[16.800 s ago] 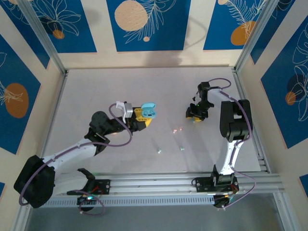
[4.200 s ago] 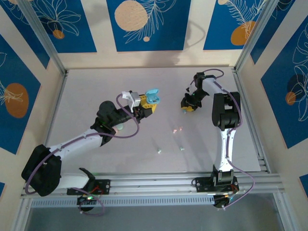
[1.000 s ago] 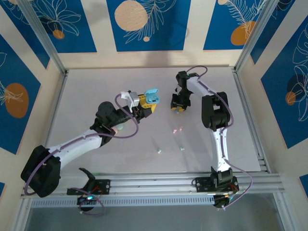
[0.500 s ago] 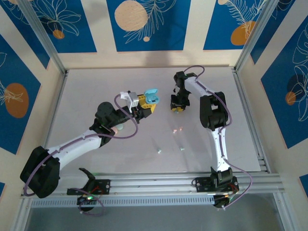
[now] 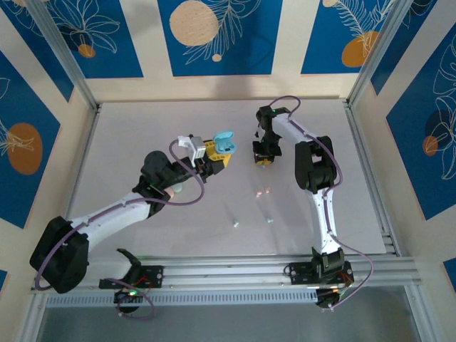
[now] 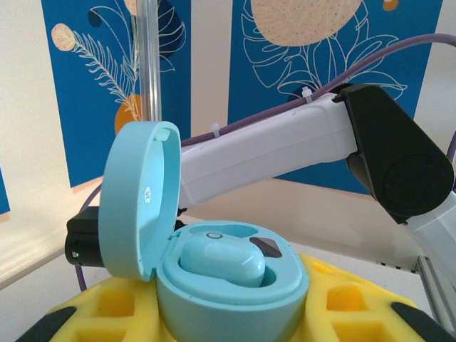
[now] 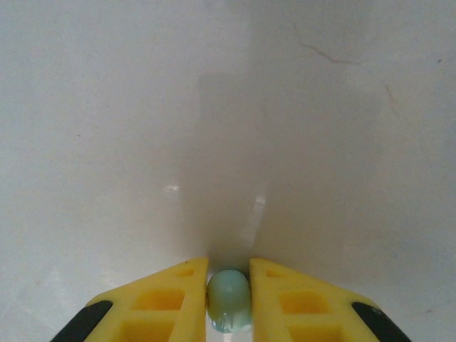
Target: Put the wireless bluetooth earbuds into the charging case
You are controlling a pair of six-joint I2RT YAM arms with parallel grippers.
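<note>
Left claw (image 6: 235, 317): blocky yellow fingers pinch smooth, round blue charging case (image 6: 214, 285). Lid up, shiny blue bud (image 6: 221, 260) inside. Right claw (image 7: 229, 285): squeezed tight on tiny round mint earbud (image 7: 229, 299), over smooth white table (image 7: 142, 107). Right claw nearer case than few seconds back; left claw same spot.

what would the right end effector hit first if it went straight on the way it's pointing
The bare white table. The right end effector, closed on a mint earbud, points down at it with nothing in between; how near the surface is, I can't tell.
</note>
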